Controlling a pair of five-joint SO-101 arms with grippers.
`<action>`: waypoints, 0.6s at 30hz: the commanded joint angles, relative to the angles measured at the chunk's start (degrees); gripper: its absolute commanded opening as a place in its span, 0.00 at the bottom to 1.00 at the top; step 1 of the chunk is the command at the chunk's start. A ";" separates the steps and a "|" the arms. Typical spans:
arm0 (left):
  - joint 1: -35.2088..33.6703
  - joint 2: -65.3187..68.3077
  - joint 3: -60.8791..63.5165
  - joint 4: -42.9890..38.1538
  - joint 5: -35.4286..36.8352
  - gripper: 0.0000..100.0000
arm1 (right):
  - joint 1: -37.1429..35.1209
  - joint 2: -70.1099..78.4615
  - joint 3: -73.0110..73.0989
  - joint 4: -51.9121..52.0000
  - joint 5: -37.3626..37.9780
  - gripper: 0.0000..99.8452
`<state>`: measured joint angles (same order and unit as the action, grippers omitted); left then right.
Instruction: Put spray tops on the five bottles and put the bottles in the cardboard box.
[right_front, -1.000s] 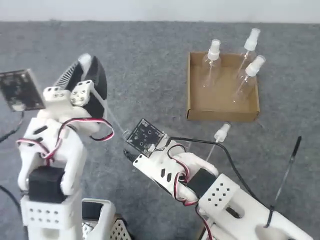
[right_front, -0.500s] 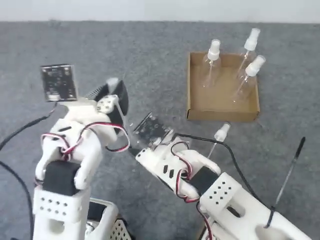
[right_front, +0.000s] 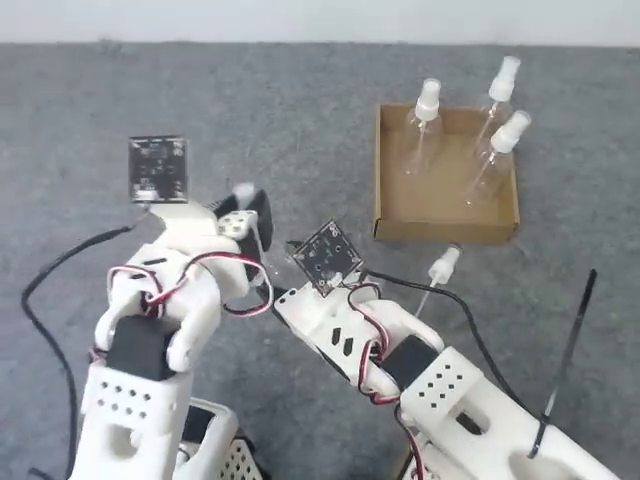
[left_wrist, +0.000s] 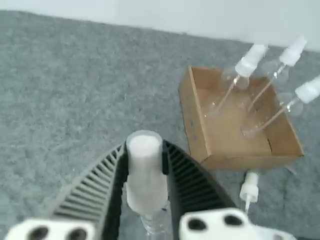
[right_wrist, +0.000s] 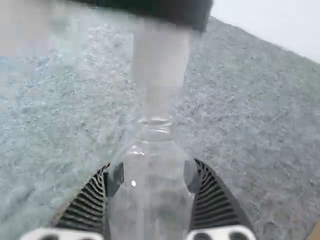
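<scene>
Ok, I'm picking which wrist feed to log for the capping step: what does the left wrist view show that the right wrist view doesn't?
Left wrist view's own: the left hand shut on the white spray top, the cardboard box holding three capped bottles, and a loose spray top lying beside the box. Right wrist view's own: the right hand shut on the clear bottle. Shared: that white spray top over the bottle's neck, and the grey carpet.
</scene>
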<state>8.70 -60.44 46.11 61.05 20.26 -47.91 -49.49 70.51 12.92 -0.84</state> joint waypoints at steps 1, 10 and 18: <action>3.25 -0.18 1.71 -0.70 -4.40 0.01 | 1.71 -3.03 -1.14 -1.71 -0.79 0.01; 3.60 -0.18 4.09 -1.32 -6.07 0.01 | 2.07 -7.16 -0.88 2.68 -0.79 0.01; 3.69 -0.26 3.56 -1.58 -5.98 0.01 | 2.15 -20.53 4.22 2.07 -0.79 0.01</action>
<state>12.40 -61.05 49.80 59.65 15.08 -47.47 -61.27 74.99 15.74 -0.92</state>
